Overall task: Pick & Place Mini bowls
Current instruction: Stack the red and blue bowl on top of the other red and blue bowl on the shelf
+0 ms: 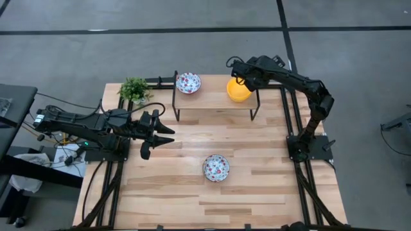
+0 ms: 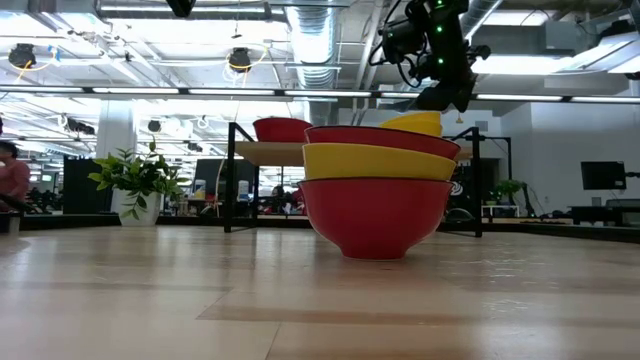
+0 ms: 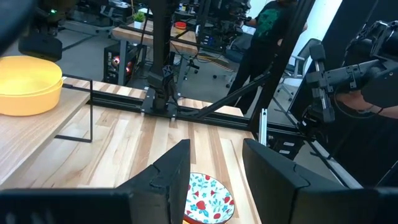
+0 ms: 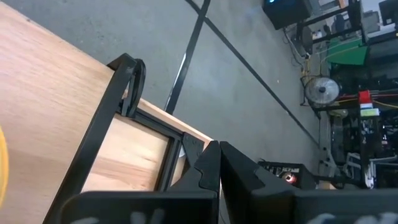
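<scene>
A stack of mini bowls (image 1: pixel 216 167) stands on its base mid-table; in the low view the stack (image 2: pixel 377 190) shows a red-sided bowl, a yellow one and another red-sided one, with a floral inside on top. A low black-framed wooden shelf (image 1: pixel 215 102) at the far side bears a floral bowl (image 1: pixel 188 82) and a yellow bowl (image 1: pixel 239 90). My right gripper (image 1: pixel 236 69) hovers shut by the yellow bowl's far rim; in the right wrist view its shut fingers (image 4: pixel 217 163) hold nothing, and the yellow bowl (image 4: pixel 2 168) shows only at the picture's edge. My left gripper (image 1: pixel 168 133) waits open at the table's left, aimed at the stack (image 3: pixel 208 199).
A small green potted plant (image 1: pixel 135 90) stands at the table's far left corner, beside the shelf. The shelf's black legs (image 1: pixel 174 96) rise from the table. Bare wood lies near the stack and toward the near edge. A person (image 3: pixel 267 25) stands in the room beyond.
</scene>
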Controlling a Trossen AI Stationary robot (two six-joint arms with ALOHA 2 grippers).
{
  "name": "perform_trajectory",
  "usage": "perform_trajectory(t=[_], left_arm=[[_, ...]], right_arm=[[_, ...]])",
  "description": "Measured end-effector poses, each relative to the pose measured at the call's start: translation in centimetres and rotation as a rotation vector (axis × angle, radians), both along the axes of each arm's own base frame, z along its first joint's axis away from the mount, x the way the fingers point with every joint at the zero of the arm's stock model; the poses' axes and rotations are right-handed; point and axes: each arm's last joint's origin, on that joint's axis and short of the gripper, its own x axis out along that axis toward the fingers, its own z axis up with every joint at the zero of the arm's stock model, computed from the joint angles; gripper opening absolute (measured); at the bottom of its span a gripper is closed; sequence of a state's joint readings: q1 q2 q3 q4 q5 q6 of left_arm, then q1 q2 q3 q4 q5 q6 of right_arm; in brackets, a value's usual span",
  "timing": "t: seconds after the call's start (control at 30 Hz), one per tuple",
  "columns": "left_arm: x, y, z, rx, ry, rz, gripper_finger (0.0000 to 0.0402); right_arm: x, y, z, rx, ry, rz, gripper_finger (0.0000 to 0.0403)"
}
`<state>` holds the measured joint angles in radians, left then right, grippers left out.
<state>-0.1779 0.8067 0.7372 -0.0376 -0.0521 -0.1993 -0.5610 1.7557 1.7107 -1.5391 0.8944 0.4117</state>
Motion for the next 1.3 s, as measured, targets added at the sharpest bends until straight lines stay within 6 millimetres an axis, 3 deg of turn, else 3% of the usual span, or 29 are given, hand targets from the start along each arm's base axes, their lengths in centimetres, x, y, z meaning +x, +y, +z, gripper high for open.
perform_trajectory(t=[0.3, 0.47, 0.6, 0.8, 0.93, 1.13, 1.3], left_arm=[[0.0, 0.0, 0.0, 0.000, 0.000, 0.000, 0.0145], [0.0, 0.0, 0.0, 0.000, 0.000, 0.000, 0.0145], [0.0, 0.0, 0.0, -0.001, 0.000, 0.000, 0.0145], [0.0, 0.0, 0.0, -0.015, 0.001, 0.002, 0.0145], [0.0, 0.0, 0.0, -0.016, 0.002, 0.002, 0.0145], [0.0, 0.0, 0.0, -0.022, 0.002, 0.002, 0.0145], [0.0, 0.0, 0.0, -0.022, 0.002, 0.002, 0.0145]], right_arm=[[0.0, 0.3, -0.1, 0.021, 0.010, 0.009, 0.0000], [0.0, 0.7, -1.4, 0.059, 0.049, 0.011, 0.0000], [0.2, 1.3, -1.1, -0.006, 0.029, 0.005, 0.0000], [0.1, 1.9, 1.4, -0.082, -0.034, 0.024, 0.0000], [-0.5, 3.0, 4.7, -0.148, -0.153, 0.045, 0.0000], [-1.9, 7.7, 9.4, -0.234, -0.389, 0.171, 0.0000], [-3.1, 11.9, 11.4, -0.226, -0.547, 0.293, 0.0000]])
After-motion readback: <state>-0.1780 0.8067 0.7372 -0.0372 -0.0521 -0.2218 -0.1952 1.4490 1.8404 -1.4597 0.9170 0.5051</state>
